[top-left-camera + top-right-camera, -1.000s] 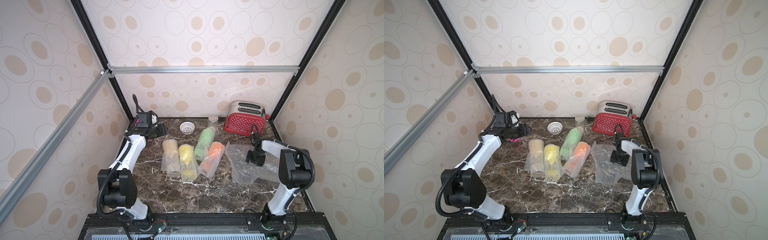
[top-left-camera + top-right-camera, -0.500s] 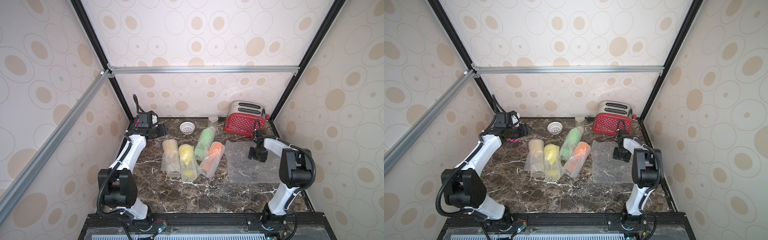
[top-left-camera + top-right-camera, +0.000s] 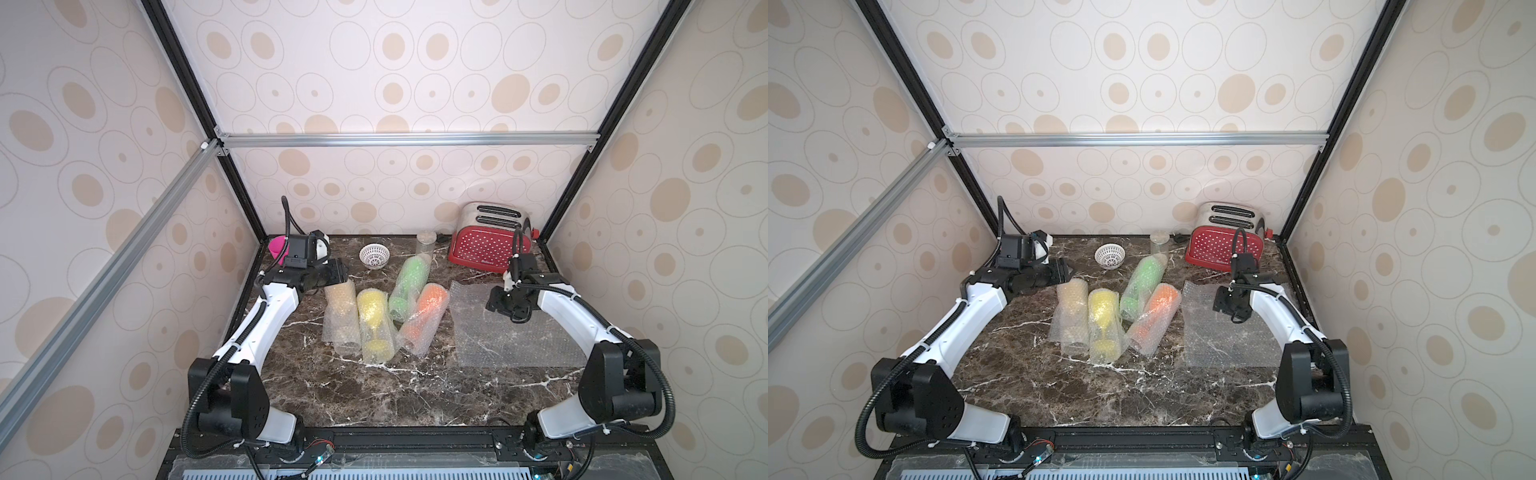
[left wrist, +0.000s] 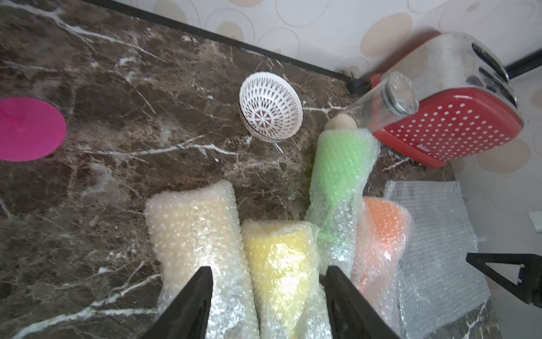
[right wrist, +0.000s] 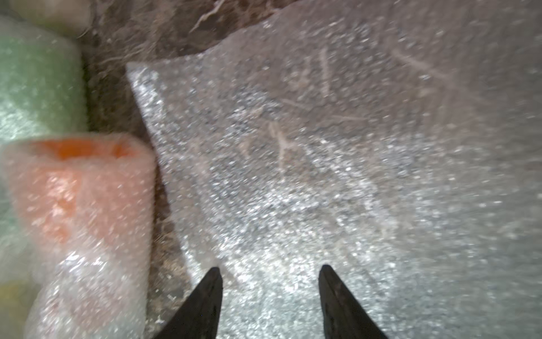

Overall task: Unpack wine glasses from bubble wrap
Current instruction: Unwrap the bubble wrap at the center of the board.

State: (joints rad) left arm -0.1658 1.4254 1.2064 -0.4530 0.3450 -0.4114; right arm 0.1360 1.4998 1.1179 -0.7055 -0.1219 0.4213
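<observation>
Fingers, left arm: the left gripper (image 4: 268,270) is spread wide and empty; in its wrist view the two fingers (image 4: 196,296) frame the yellow roll (image 4: 278,264)
Fingers, right arm: the right gripper (image 5: 269,267) is also spread and holds nothing, poised over the flat sheet (image 5: 322,161) of bubble wrap; I cannot tell whether the tips touch it
Nearest the left fingers: the amber roll (image 3: 338,316), whose far end sits right at the gripper in a top view; the yellow roll lies against it on the side toward the table's middle
Nearest the right fingers: the orange roll (image 3: 426,320), just beside the sheet's edge
Long axis: all four rolls lie flat and run far to near; the green roll (image 3: 409,286) and the orange one slant, far ends toward the toaster (image 3: 490,245)
Unwrapped: a pink glass (image 3: 277,246) stands bare in the far left corner, behind the left gripper; four glasses are wrapped
My read: the left arm is closer to amber and yellow, so I'd reach down on one of those from its far end; for the orange roll, the right arm must come sideways off the sheet
</observation>
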